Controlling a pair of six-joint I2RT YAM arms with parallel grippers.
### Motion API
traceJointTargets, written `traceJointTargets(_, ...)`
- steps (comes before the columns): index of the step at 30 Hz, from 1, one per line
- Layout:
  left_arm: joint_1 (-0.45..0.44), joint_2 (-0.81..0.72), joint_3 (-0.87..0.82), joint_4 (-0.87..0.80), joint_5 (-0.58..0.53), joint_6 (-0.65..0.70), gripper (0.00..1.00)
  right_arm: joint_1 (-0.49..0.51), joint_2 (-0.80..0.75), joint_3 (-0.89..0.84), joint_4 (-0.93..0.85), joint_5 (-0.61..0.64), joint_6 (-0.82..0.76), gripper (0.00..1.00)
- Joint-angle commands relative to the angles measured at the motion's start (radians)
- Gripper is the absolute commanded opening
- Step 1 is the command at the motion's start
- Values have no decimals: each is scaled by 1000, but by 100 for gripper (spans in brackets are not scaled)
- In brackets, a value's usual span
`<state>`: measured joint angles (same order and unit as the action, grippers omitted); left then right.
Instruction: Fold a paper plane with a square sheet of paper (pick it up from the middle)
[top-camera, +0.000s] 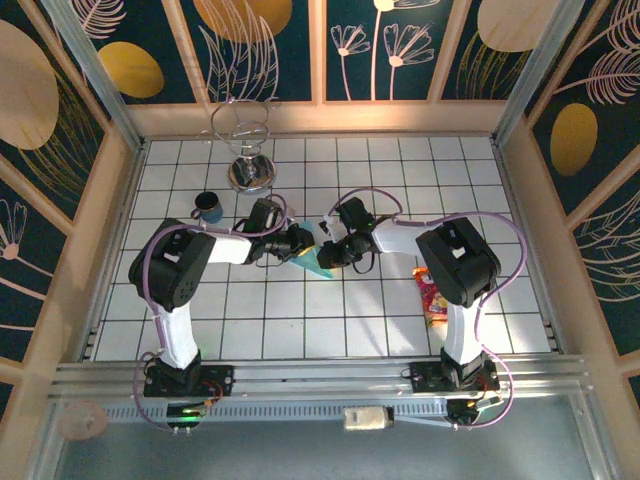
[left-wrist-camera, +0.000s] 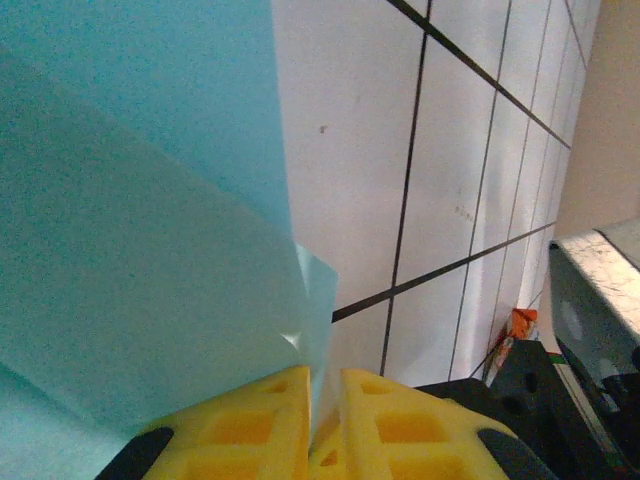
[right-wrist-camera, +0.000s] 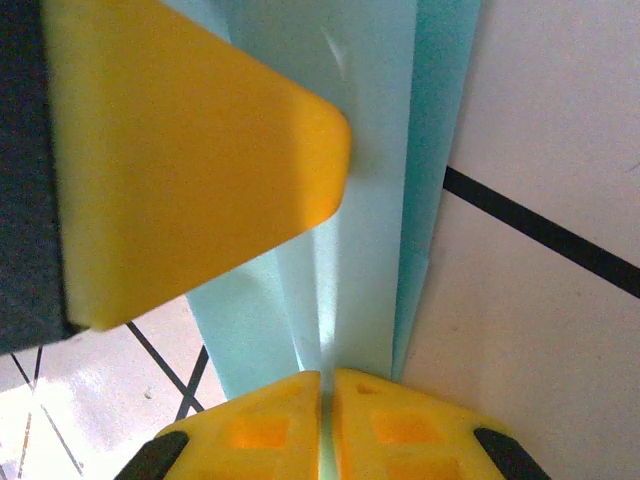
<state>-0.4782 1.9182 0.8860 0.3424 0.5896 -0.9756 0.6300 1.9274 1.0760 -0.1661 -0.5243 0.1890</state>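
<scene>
- Tearing is the main risk. The left gripper (top-camera: 303, 240) and the right gripper (top-camera: 332, 247) pinch the same thin blue paper (top-camera: 316, 262) close together. If the arms pull apart or twist against each other, the paper could rip or its creases could warp.
- Slipping is another. Each grip sits on stacked layers, and a loose layer could slide out and spoil the alignment of the folds.
- The grippers could knock together, since a yellow finger (right-wrist-camera: 190, 150) of the left one looms just beside the right one's fingertips in the right wrist view.
- If either gripper lets go too early, the paper could spring open or droop from the other.
- The left gripper is clenched on the paper. In the left wrist view the folded layers fan up and to the left from its fingertips.
- The right gripper is likewise clamped on the paper, whose narrow layers run straight up from between its fingertips.
- From above, the paper sits between the two grippers near the middle of the tiled table (top-camera: 300, 310), with its pointed end toward the near side. Whether that tip touches the table cannot be told.
</scene>
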Motion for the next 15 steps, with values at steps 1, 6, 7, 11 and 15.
traceJointTargets(1, -3, 22, 22, -42, -23, 17, 15, -16, 31, -30, -49, 58, 0, 14)
traceJointTargets(6, -3, 30, 31, -54, -31, 26, 15, -15, 31, -37, -41, 54, 7, 14)
traceJointTargets(7, -3, 32, 33, -57, -31, 29, 16, -16, 30, -38, -39, 52, 9, 14)
traceJointTargets(11, -3, 42, 32, -67, -38, 31, 15, -16, 24, -40, -33, 42, 19, 14)
traceJointTargets(15, -3, 49, 24, -83, -46, 38, 16, -18, -23, -41, -5, 3, 72, 17)
